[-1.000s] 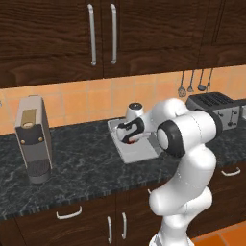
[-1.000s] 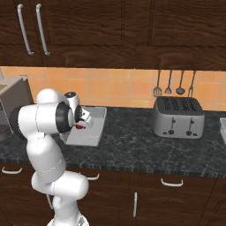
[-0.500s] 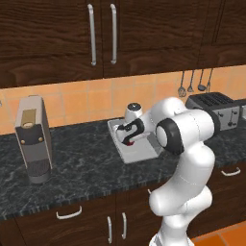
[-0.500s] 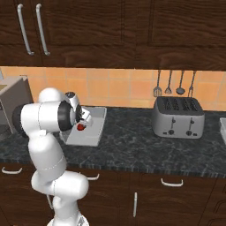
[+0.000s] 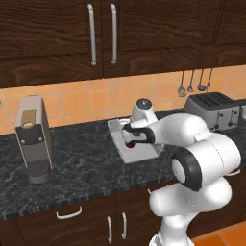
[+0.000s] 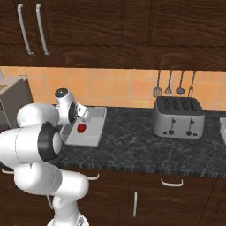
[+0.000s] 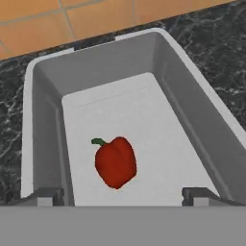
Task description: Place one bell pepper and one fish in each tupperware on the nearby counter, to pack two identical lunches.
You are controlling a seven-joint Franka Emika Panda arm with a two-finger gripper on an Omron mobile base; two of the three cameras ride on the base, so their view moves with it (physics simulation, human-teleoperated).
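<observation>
A red bell pepper (image 7: pixel 115 162) with a green stem lies loose on the floor of a light-grey tupperware (image 7: pixel 192 110). My gripper (image 7: pixel 122 197) hovers just above it, open, the fingertips (image 7: pixel 45 196) wide apart on either side of the pepper and touching nothing. From the base, the gripper (image 5: pixel 130 136) hangs over the tupperware (image 5: pixel 146 153), which rests on the speckled counter (image 5: pixel 86 168) by the tiled wall. The pepper (image 6: pixel 81 128) sits inside the tupperware (image 6: pixel 96 125) under the gripper (image 6: pixel 79 119). The fish is out of view.
A grey slotted toaster (image 6: pixel 178 117) stands further right on the counter (image 6: pixel 132 148), with utensils (image 6: pixel 174 84) hanging above it. A tall coffee machine (image 5: pixel 33 139) stands to the left. A sliver of something pale (image 6: pixel 223 129) shows at the right edge.
The jaws have spread from partly shut to wide open. The pepper has left the fingers and now lies on the tupperware floor.
</observation>
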